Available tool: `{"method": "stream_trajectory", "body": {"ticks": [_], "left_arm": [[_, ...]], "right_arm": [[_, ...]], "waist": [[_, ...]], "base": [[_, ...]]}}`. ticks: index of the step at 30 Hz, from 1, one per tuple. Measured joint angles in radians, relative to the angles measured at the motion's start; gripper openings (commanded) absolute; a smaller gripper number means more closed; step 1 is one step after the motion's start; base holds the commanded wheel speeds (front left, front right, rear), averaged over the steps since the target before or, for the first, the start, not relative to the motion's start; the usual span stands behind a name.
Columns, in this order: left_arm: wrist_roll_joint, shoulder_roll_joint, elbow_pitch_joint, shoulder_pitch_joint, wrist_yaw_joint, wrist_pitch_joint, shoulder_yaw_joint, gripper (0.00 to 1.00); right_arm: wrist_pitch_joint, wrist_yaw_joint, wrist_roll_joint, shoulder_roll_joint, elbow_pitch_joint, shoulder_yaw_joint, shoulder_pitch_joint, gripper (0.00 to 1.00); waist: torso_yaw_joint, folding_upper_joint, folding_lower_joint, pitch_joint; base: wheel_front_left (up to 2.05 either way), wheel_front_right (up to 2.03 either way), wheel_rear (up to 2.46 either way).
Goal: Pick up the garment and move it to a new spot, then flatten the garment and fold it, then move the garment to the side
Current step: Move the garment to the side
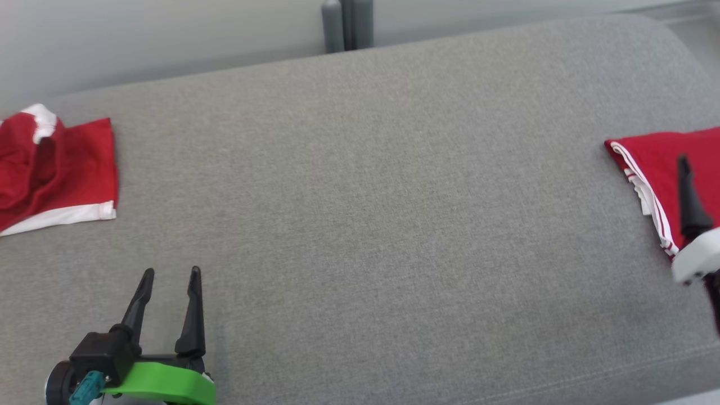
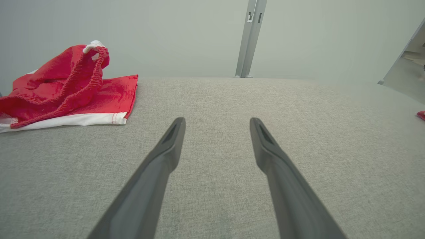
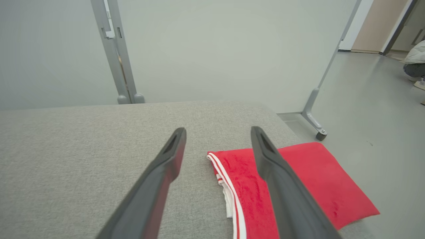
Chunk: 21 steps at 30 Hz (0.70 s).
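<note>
My left tool point(image 1: 172, 271) and right tool point(image 3: 218, 130) are gaping empty, so I am planning a waistband point(image 2: 89, 76) pinch on the crumpled garment point(image 1: 56, 163) at the left edge of the worktop point(image 1: 365, 197).

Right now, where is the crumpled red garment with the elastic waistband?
The crumpled red garment lies at the left edge of the grey padded surface in the head view, ahead and left of the open left gripper, untouched.
</note>
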Motion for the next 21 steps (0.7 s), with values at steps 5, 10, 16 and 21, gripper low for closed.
{"method": "stream_trajectory", "body": {"ticks": [5,10,16,21], "left_arm": [[0.002,0.002,0.037,0.005,-0.009,-0.003,0.035,1.0],[0.024,-0.011,0.057,0.008,-0.026,-0.004,0.08,1.0],[0.057,-0.043,0.085,0.031,-0.056,-0.005,0.136,1.0],[0.082,-0.078,0.102,0.063,-0.081,-0.005,0.173,1.0]], "right_arm": [[-0.035,0.0,-0.049,0.098,-0.075,0.021,0.109,1.0],[-0.094,0.0,-0.102,0.16,-0.074,0.07,0.169,1.0],[-0.174,0.0,-0.149,0.2,-0.01,0.104,0.204,1.0],[-0.202,0.0,-0.181,0.224,0.039,0.114,0.239,1.0]], "waist": [[0.035,0.0,0.0,-0.058],[0.06,0.0,0.0,-0.09],[0.071,0.0,0.0,-0.113],[0.077,0.0,0.0,-0.136]], "base": [[0.0,0.0,0.0],[0.0,0.0,0.0],[0.0,0.0,0.0],[0.0,0.0,0.0]]}}
